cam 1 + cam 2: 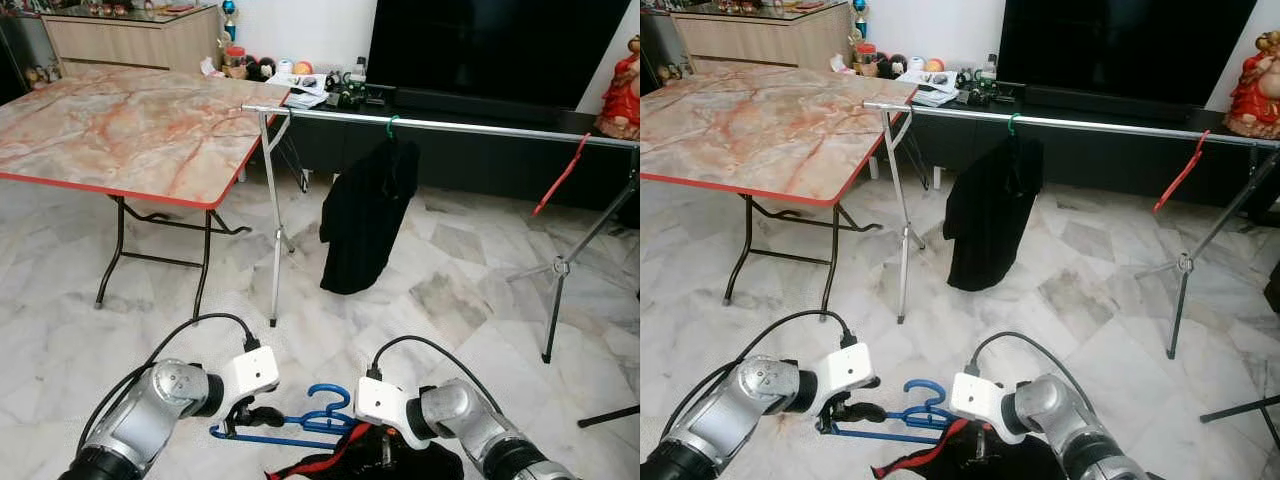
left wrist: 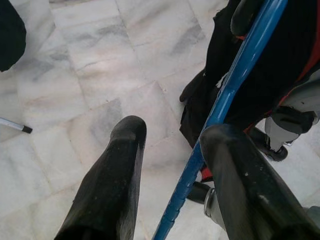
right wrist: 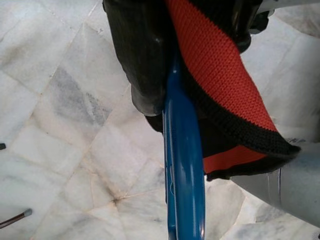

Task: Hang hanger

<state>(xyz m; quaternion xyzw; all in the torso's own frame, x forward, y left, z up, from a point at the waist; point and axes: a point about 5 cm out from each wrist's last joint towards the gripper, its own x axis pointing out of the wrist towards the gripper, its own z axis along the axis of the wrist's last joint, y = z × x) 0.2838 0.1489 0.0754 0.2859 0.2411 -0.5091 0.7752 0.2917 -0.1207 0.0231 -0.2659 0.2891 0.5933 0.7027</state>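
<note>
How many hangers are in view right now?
3: a blue hanger between both grippers, a green hanger holding the black garment on the rail, and a red hanger further right.

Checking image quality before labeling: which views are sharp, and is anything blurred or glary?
Left eye view: sharp, evenly lit, soft glare on the marble floor. Left wrist view: near fingers soft, blue hanger clearer. Right wrist view: hanger and red-black garment close, slightly soft.
</note>
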